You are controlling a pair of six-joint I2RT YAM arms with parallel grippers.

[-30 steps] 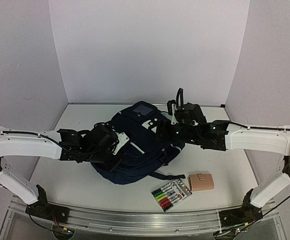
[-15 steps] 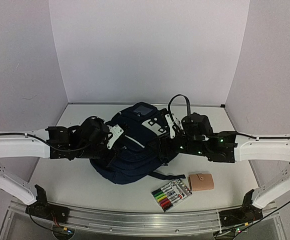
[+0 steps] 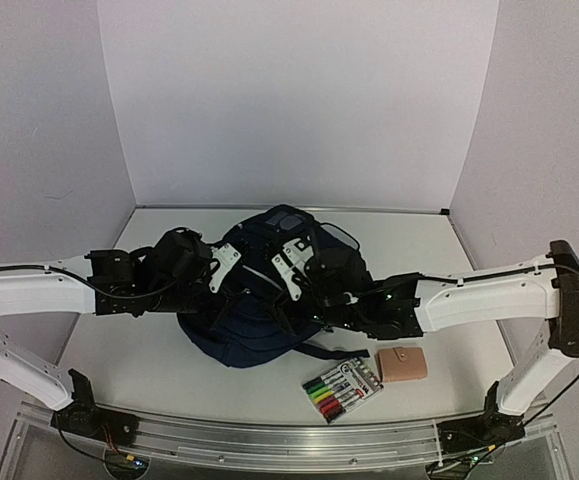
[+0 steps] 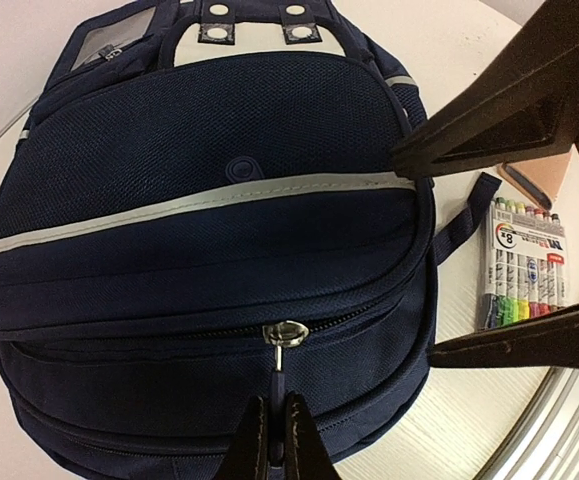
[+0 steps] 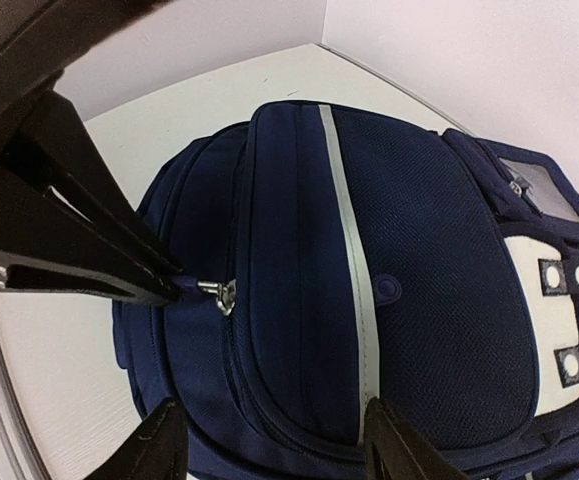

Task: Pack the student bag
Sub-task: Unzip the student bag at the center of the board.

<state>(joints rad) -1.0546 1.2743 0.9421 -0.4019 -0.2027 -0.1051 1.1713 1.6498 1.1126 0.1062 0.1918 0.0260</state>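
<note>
**Both arms over the student bag, left claw on the zip**

The white table [image 3: 149, 360] carried everything. The student bag [image 3: 234, 335] lay flat near its middle, navy front panel facing up, with one grey stripe running across it. Its light patch with the rivets and its small clear window pointed toward the back wall. All the zips in view looked closed.

The left arm [image 3: 29, 290] reached in from the left and the right arm [image 3: 479, 295] from the right, and both met above the bag.

The right gripper [image 5: 274, 445] hung over the front panel. Its fingers stood well apart with nothing between them, clear of the fabric. The left gripper [image 4: 274, 435] was at the bag's edge, pinched narrow.

A pack of coloured markers [image 3: 342, 388] lay on the table near the front edge, to the right of the bag and apart from it. A small tan wallet [image 3: 402, 363] lay just beside the pack, further right.

The zipper pull [image 4: 281, 345], a metal slider with a dark tab, sat on the bag's main zip. The left gripper's fingertips were clamped on that tab.
</note>
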